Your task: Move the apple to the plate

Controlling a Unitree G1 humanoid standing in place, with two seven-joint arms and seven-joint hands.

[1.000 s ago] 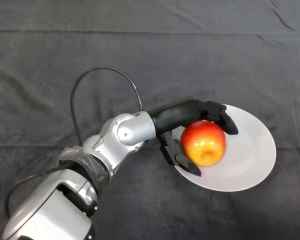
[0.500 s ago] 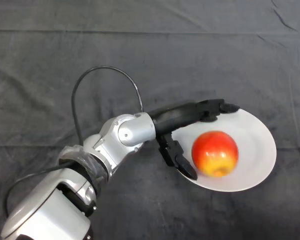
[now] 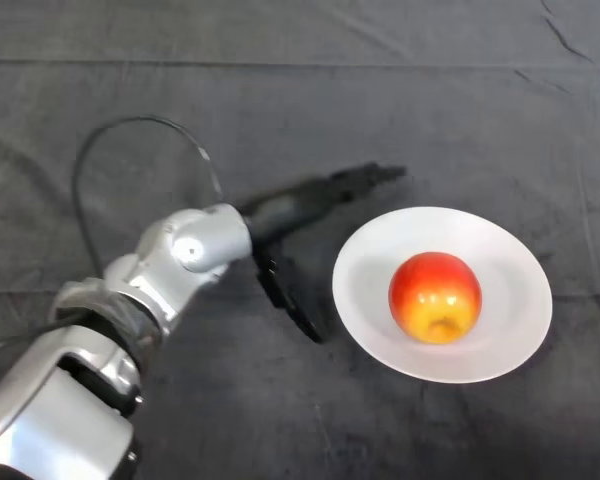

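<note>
Dark-clothed table [image 3: 280, 100]; white plate [image 3: 380, 300] lying directly on it.

Apple [image 3: 435, 297] sits on plate [image 3: 510, 340], near the middle. Hand [image 3: 290, 215] is left of plate, on the cloth [image 3: 460, 110], not touching it.

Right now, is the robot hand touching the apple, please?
No, the robot hand is off the plate, apart from the apple.

apple [image 3: 435, 297] released onto plate [image 3: 500, 250]; hand [image 3: 290, 215] withdrawn left
</note>
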